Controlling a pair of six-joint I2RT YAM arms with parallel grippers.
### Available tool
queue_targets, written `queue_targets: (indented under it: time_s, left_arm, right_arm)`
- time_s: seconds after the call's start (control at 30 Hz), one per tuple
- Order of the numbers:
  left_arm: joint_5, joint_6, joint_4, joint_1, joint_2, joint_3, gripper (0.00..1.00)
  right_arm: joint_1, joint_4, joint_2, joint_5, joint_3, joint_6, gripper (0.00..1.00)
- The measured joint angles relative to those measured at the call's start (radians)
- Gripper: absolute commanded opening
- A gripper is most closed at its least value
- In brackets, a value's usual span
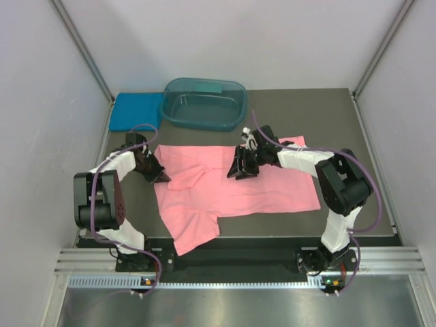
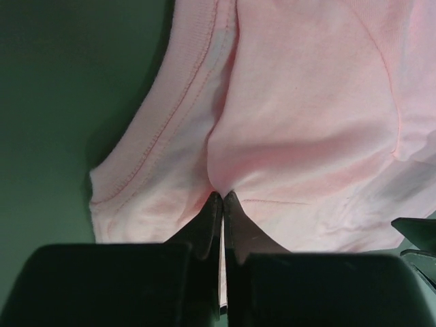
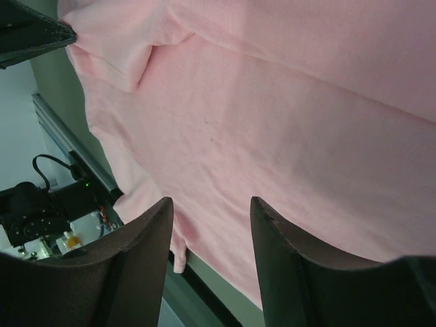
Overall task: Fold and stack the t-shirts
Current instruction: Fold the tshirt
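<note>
Seemingly, tub (image 1: 204, 122) against folded teal-blue t-shirt (image 1: 136, 111).

My left arm (image 1: 102, 197): elbow bent, wrist low.
My black two-finger left gripper (image 2: 223, 196): jaws closed, pinching the salmon-pink cloth t-shirt (image 2: 306, 102).
My right gripper (image 3: 211, 203): jaws apart, gripping nothing.

Dark grey table (image 1: 354, 136) carried three items. Salmon-pink t-shirt (image 1: 259, 191) lay spread mostly flat across centre, wrinkled toward 9 o'clock, one sleeve trailing toward 7 o'clock over near edge. Dark teal see-through tub (image 1: 204, 125) sat at 12 o'clock, just behind pink cloth. Teal-blue t-shirt (image 1: 136, 111) lay folded flat at 10 o'clock, just beside tub, at far-left corner.
</note>
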Motion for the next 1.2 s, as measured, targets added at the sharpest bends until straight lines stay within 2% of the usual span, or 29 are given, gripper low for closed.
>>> queue_targets:
  time_s: [0.2, 0.43, 0.6, 0.77, 0.8, 0.87, 0.97, 1.2]
  left_arm:
    - [-0.071, -0.009, -0.035, 0.000, -0.040, 0.003, 0.00]
    - [-0.099, -0.011, -0.043, 0.001, -0.040, 0.016, 0.00]
    - [-0.095, -0.011, -0.042, 0.001, -0.040, 0.016, 0.01]
    - [-0.077, -0.008, -0.040, 0.001, -0.026, 0.017, 0.16]
    - [-0.074, -0.008, -0.040, 0.001, -0.021, 0.017, 0.15]
    - [-0.070, -0.008, -0.041, 0.001, -0.016, 0.017, 0.00]
    - [-0.076, -0.006, -0.042, 0.001, -0.009, 0.017, 0.00]
    - [-0.100, -0.006, -0.051, 0.001, 0.010, 0.019, 0.00]
  right_arm:
    - [-0.046, -0.005, -0.023, 0.037, -0.027, -0.006, 0.49]
    - [-0.199, -0.044, -0.096, 0.119, -0.093, -0.023, 0.49]
    - [-0.303, -0.076, -0.158, 0.236, -0.161, -0.029, 0.35]
    - [-0.386, -0.111, -0.192, 0.327, -0.212, -0.050, 0.25]
    - [-0.399, -0.114, -0.192, 0.337, -0.216, -0.056, 0.21]
    - [-0.425, -0.121, -0.192, 0.356, -0.224, -0.069, 0.18]
    - [-0.461, -0.123, -0.192, 0.367, -0.241, -0.077, 0.13]
    - [-0.531, -0.090, -0.196, 0.312, -0.273, -0.076, 0.13]
